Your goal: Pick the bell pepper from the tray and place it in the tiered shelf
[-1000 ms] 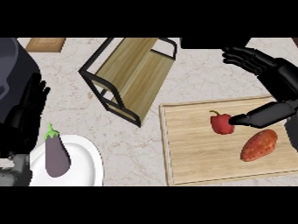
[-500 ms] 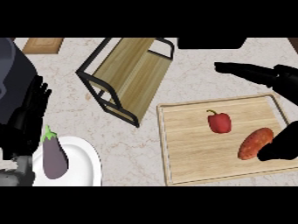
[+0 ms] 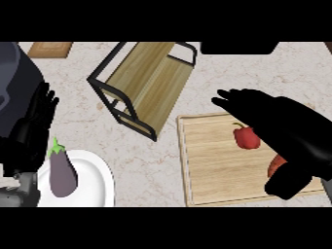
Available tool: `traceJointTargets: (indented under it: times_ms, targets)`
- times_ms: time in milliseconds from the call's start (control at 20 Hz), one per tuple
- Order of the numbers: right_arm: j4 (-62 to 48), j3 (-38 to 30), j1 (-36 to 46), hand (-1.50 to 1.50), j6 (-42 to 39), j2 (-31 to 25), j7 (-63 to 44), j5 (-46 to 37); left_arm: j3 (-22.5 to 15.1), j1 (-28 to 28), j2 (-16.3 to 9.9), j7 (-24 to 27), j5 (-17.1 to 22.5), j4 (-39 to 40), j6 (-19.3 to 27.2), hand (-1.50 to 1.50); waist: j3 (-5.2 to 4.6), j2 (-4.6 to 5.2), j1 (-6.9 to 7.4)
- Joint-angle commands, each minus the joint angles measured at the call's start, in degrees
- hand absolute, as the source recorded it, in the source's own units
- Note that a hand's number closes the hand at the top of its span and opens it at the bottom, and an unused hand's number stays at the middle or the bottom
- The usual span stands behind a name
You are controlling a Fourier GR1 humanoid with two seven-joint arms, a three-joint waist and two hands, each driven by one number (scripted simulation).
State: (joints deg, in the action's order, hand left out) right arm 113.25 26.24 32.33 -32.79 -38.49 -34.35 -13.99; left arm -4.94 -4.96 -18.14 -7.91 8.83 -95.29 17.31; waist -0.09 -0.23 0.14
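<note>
The red bell pepper [image 3: 247, 137] lies on the wooden tray [image 3: 219, 170], in the tray's upper middle part, its green stem pointing toward the far side. Nothing holds it. Just to its right, and partly over the tray, hangs the right hand [image 3: 269, 114]: a large black shape whose fingers [image 3: 226, 98] stretch out straight toward the view's left, past the tray's far edge, while the thumb [image 3: 287, 182] reaches down over the tray's near right corner. The hand is spread wide and grasps nothing; whether it touches the pepper cannot be told, since the palm covers the pepper's right side. Below the pepper, an orange-red object [image 3: 275, 165] peeps out from under the hand, mostly hidden.

The tray sits flat on the pale marbled bench [image 3: 161, 165], at the view's right. Up and to the left of it stands the tiered shelf [image 3: 145, 83], a black wire frame with wooden boards, set at a slant; its nearest corner comes close to the tray's far left corner.

Farther left, near the lower edge, a white plate [image 3: 96, 182] carries a purple eggplant [image 3: 62, 171] with a green cap. The left hand [image 3: 33, 121] shows at the left edge, fingers straight and pointing up, resting and holding nothing, just beside the plate.
</note>
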Motion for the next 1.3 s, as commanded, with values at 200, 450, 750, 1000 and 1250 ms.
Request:
traceJointTargets:
  times_ms: [200, 450, 750, 1000, 1250]
  targets:
    - [-3.64, 7.82, 0.39, -1.50, -1.44, 4.69, -4.30, -16.45, 0.75, 0.19, 0.97, -0.11, -1.31, 0.02, -0.57, 0.00, 0.07, 0.22, 0.31]
    - [-6.32, 11.24, -2.42, -1.50, -2.38, 3.96, -6.34, -24.01, 1.68, -2.68, 1.37, -0.70, -1.38, 1.45, -1.04, 0.00, 0.08, 0.26, -0.04]
    - [-11.85, 7.70, -6.53, -1.50, 2.96, 7.03, 3.68, -30.93, 2.48, -0.03, 3.65, 2.88, -3.22, 2.33, -2.00, 0.00, 0.09, 0.30, 0.03]
    - [-8.54, 2.29, -11.72, -1.50, 1.03, 2.90, 9.84, -32.19, 2.79, 2.90, 3.82, 2.47, -3.33, -0.47, -4.53, 0.00, 0.09, 0.18, -0.16]
    - [-17.28, 2.23, -10.12, -1.50, 1.65, 8.56, 12.26, -37.81, 5.42, -0.24, 2.78, -3.12, -3.20, -1.88, -5.30, 0.00, 0.10, 0.23, 0.05]
